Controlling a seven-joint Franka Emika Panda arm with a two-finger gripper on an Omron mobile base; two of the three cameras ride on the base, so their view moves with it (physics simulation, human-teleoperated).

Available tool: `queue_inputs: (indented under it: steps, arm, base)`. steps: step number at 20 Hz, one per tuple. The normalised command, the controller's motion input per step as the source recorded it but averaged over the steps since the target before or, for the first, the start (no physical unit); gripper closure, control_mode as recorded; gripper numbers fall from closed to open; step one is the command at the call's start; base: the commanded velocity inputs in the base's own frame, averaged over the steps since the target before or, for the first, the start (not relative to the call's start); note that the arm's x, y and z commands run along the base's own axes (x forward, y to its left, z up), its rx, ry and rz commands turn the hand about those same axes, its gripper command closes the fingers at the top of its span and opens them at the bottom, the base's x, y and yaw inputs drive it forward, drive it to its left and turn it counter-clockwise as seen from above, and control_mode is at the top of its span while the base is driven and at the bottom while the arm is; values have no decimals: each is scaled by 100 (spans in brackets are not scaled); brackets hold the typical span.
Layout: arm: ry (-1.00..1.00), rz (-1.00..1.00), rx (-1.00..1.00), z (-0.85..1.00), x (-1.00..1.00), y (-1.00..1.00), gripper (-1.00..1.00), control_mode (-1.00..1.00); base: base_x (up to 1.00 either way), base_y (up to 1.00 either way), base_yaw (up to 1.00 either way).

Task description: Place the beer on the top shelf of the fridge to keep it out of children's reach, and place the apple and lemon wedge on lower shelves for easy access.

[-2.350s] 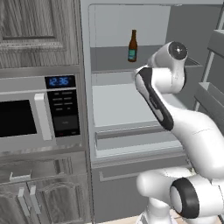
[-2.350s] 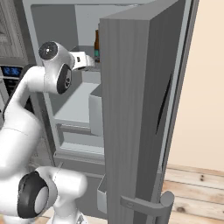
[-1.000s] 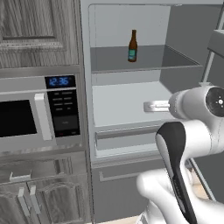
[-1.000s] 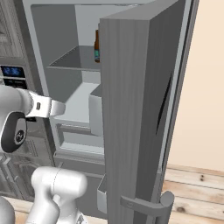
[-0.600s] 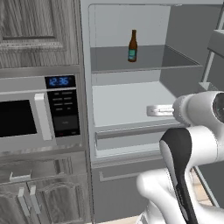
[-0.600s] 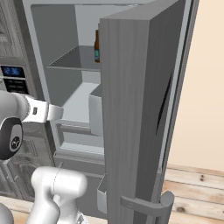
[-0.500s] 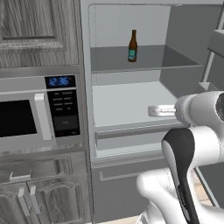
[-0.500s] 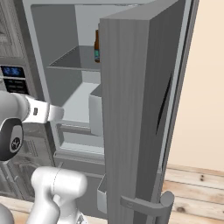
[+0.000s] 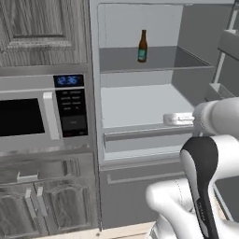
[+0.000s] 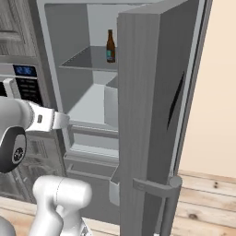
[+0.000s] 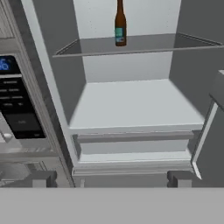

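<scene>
The beer (image 9: 142,45) (image 10: 110,46) (image 11: 120,22) stands upright on the top shelf (image 9: 163,65) (image 11: 148,45) of the open fridge (image 9: 95,93), around the middle. My gripper (image 9: 167,119) (image 10: 64,120) (image 11: 110,179) hovers in front of the fridge at the height of the lower shelves (image 9: 140,105) (image 11: 131,105), well below the bottle. It is open, with nothing between its fingertips (image 11: 41,178). The apple and the lemon wedge are out of view.
The open fridge door (image 10: 147,115) juts out on the right, and its bins (image 9: 228,44) are to the right of my arm. A microwave (image 9: 42,116) with a blue clock sits left of the fridge, above cabinet doors (image 9: 60,205). A drawer front (image 9: 140,144) lies under the pale shelf.
The open hand has come down from beside the beer at top-shelf level to the lower shelf's height. Over the last second it only drifted slightly. The beer has not moved.
</scene>
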Motion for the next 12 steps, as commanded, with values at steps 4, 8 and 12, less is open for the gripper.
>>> queue_inputs:
  steps: [4,8,12]
  arm:
    - [0,0,0,0,0,0,-100,100]
    - [0,0,0,0,0,0,-100,100]
    - [0,0,0,0,0,0,-100,100]
  base:
    - [-19,75,9]
    - [6,100,0]
    - [15,100,0]
